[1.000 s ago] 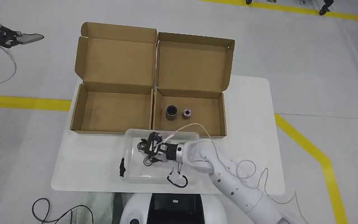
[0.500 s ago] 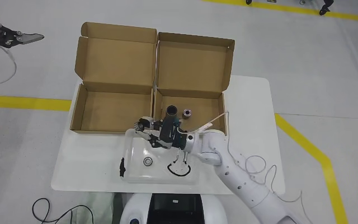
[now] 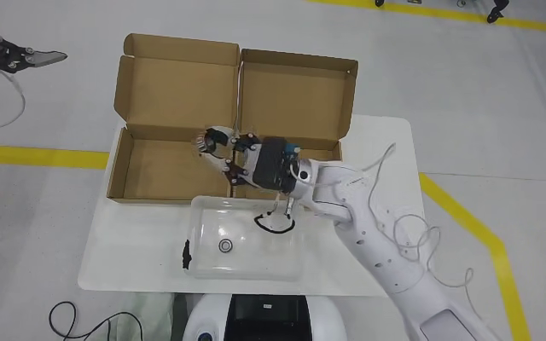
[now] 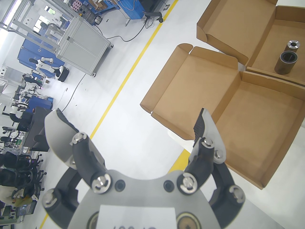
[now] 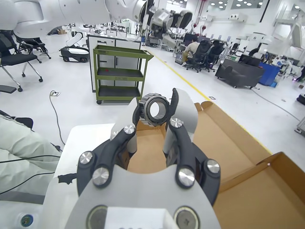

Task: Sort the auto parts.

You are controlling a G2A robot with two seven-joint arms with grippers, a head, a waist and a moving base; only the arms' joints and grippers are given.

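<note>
Bearing ring (image 5: 155,109) sits clamped in my right pincer (image 3: 213,143) over the left-hand box (image 3: 162,170); my left pincer (image 4: 129,122) gapes, well off it

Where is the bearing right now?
The bearing is clamped between the jaws of the right gripper, above the left cardboard box near its right wall in the top view.

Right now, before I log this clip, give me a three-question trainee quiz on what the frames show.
1. True or false: the right gripper is shut on a silvery metal bearing ring.
2. How many metal cylinders stand in the right-hand brown cardboard box? A one, B two, C three.
3. Fill in: the left gripper is ____.
Key: 1 true; 2 B; 3 open.
</note>
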